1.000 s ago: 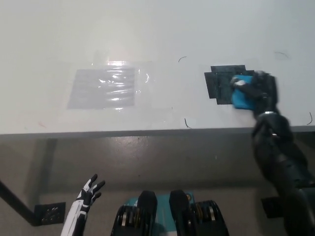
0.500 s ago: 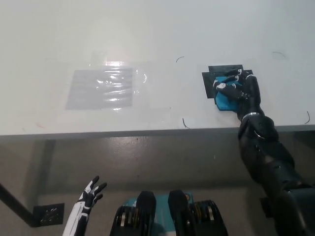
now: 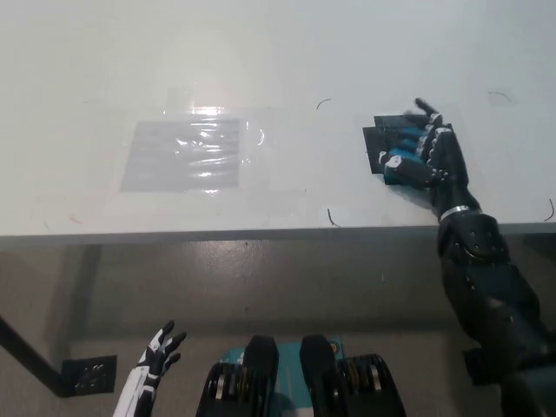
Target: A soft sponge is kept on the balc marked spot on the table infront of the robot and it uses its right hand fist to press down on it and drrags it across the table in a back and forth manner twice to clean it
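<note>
Head view: white table [image 3: 261,52], taped clear sheet [image 3: 187,155], grey floor [image 3: 261,278].

The black right hand [image 3: 432,155] lies over the blue sponge [image 3: 401,165], so only slivers of blue show between and beside its fingers, and the sponge's outline and its contact with the table [image 3: 278,52] cannot be made out. The same hand covers the right part of the black marked spot [image 3: 380,143], leaving just its left portion in sight, and whether the sponge sits wholly on that spot cannot be told. Well away from the sponge, the white left hand [image 3: 159,347] is small and its arm is cut off by the bottom edge.
</note>
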Available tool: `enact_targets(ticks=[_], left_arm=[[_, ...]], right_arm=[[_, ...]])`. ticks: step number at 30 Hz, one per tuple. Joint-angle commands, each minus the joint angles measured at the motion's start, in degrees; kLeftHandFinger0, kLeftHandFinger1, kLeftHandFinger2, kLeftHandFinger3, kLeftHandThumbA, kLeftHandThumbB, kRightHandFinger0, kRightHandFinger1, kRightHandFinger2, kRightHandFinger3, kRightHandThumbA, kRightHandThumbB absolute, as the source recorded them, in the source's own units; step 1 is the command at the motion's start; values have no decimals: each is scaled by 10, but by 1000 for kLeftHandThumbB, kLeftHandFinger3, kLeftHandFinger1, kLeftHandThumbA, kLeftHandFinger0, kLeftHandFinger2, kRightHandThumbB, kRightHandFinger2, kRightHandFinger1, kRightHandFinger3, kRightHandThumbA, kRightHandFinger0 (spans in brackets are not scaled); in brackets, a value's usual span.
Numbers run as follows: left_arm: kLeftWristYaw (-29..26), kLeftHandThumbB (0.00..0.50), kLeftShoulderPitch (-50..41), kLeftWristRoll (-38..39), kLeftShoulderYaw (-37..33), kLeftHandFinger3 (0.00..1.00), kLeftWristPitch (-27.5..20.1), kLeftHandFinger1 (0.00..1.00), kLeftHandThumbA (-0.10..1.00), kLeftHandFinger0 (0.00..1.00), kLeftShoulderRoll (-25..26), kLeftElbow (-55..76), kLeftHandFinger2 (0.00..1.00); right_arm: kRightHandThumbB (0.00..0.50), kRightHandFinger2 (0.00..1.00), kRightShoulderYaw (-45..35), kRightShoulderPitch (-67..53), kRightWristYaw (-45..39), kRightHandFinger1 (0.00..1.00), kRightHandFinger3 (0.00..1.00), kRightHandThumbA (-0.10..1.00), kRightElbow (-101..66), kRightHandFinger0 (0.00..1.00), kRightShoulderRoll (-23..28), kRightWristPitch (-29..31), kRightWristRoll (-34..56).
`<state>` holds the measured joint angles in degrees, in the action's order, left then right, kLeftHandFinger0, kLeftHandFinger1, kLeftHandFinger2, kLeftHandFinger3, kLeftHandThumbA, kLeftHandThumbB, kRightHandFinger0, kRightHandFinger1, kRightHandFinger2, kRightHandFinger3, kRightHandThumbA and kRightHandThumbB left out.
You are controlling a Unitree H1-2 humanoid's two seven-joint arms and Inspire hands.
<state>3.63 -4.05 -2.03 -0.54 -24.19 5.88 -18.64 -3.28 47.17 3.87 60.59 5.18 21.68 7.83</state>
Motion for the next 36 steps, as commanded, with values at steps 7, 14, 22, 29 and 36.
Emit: enact_targets(ticks=[7, 14, 22, 29, 36], left_arm=[[7, 258, -13, -2, -7, 1000, -27, 1000, 1000, 1000, 8, 4, 900], [8, 254, -8, -3, -7, 1000, -27, 1000, 1000, 1000, 9, 5, 911], [5, 268, 19, -6, -3, 1000, -25, 1000, 1000, 1000, 14, -5, 911], [7, 253, 21, -5, -4, 1000, -26, 1000, 1000, 1000, 12, -10, 943], [9, 250, 25, 6, -3, 1000, -27, 1000, 1000, 1000, 11, -16, 1000]], right_arm=[[349, 1000, -10, -92, -29, 1000, 1000, 1000, -708, 1000, 65, -148, 34], [336, 1000, 21, -216, -37, 1000, 1000, 1000, -991, 1000, 67, -169, 29], [307, 1000, 107, -414, -77, 1000, 1000, 1000, -1112, 1000, 34, -104, -3], [226, 1000, 129, -603, -95, 1000, 1000, 1000, -973, 1000, 49, 19, -3], [271, 1000, 107, -625, -80, 1000, 1000, 1000, -810, 1000, 31, 17, 12]])
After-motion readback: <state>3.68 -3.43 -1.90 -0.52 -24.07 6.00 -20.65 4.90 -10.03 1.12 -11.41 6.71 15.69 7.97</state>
